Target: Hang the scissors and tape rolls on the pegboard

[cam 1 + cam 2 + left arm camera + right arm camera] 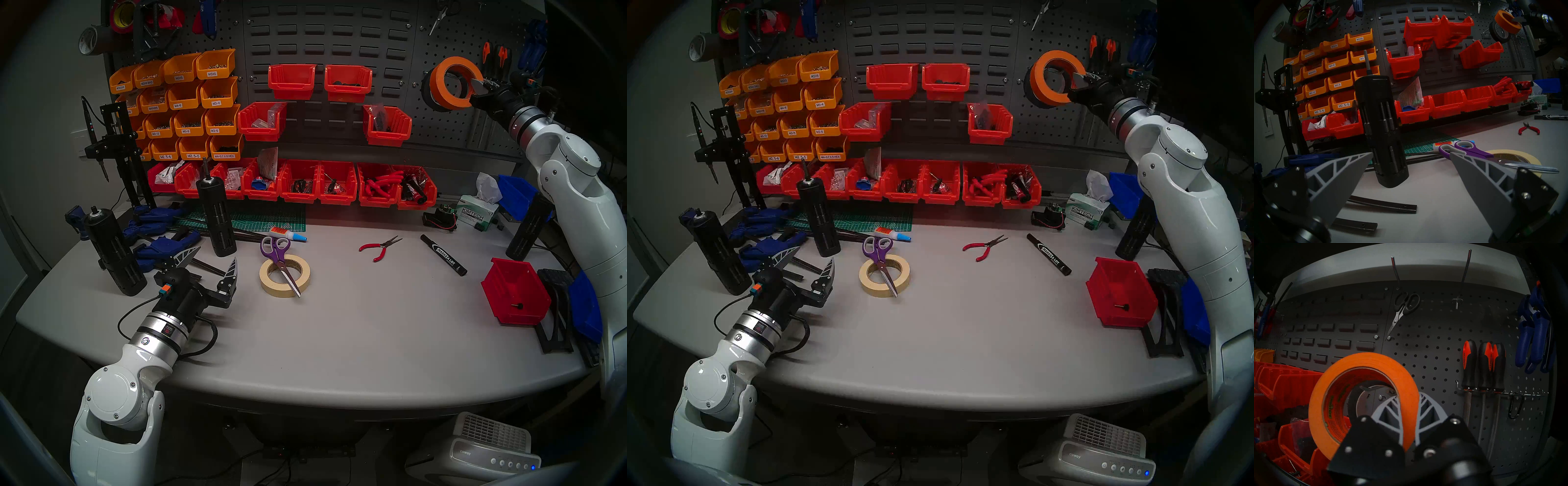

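**Orange roll could miss the hook**

My right jaws (1407, 414) are clamped on the orange tape (1362, 395), upper right of the head view, before the pegboard (1432, 361). The hook (1364, 388) sits inside its hole beside the black tape (428, 91); tilted, it could snag or drop. Left jaws (212, 261) apart, idle above the table (339, 322).

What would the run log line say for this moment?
right claw: shut on bright orange tape roll, at pegboard | left claw: open, empty | purple-handled scissors: lying across beige masking tape roll

black tape roll (1353, 401) mostly hidden behind orange tape roll (1362, 395), right claw (1407, 414) fingertips covered by orange band
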Controlling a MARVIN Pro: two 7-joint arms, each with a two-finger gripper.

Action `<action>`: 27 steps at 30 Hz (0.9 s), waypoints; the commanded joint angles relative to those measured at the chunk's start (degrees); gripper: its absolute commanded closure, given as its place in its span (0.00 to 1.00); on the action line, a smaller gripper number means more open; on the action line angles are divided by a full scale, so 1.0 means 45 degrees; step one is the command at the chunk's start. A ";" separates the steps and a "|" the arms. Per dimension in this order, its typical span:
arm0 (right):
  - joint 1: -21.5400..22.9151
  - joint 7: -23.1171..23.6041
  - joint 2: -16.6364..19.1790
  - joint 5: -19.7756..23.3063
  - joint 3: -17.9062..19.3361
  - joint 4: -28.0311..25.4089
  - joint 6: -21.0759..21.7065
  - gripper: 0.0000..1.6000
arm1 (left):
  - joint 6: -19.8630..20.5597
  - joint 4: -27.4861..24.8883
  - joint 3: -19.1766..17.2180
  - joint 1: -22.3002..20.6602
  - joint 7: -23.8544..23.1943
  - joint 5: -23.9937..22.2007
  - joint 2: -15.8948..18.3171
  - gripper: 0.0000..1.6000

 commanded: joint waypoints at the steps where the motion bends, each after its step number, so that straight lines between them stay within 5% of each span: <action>1: 0.1498 0.0088 -0.0697 -0.0807 0.0094 0.0170 0.0190 1.00 | -0.0061 -0.0156 0.0028 -0.0028 -0.0013 -0.0005 0.0001 0.00; 13: 0.2355 0.0416 -0.1799 -0.2102 -0.0167 0.0905 0.0786 1.00 | -0.0063 -0.0161 0.0028 -0.0025 -0.0013 -0.0005 0.0000 0.00; 27: 0.3308 0.0616 -0.1989 -0.3162 -0.0754 0.1748 0.1545 1.00 | -0.0074 -0.0174 0.0029 -0.0014 -0.0012 -0.0002 -0.0004 0.00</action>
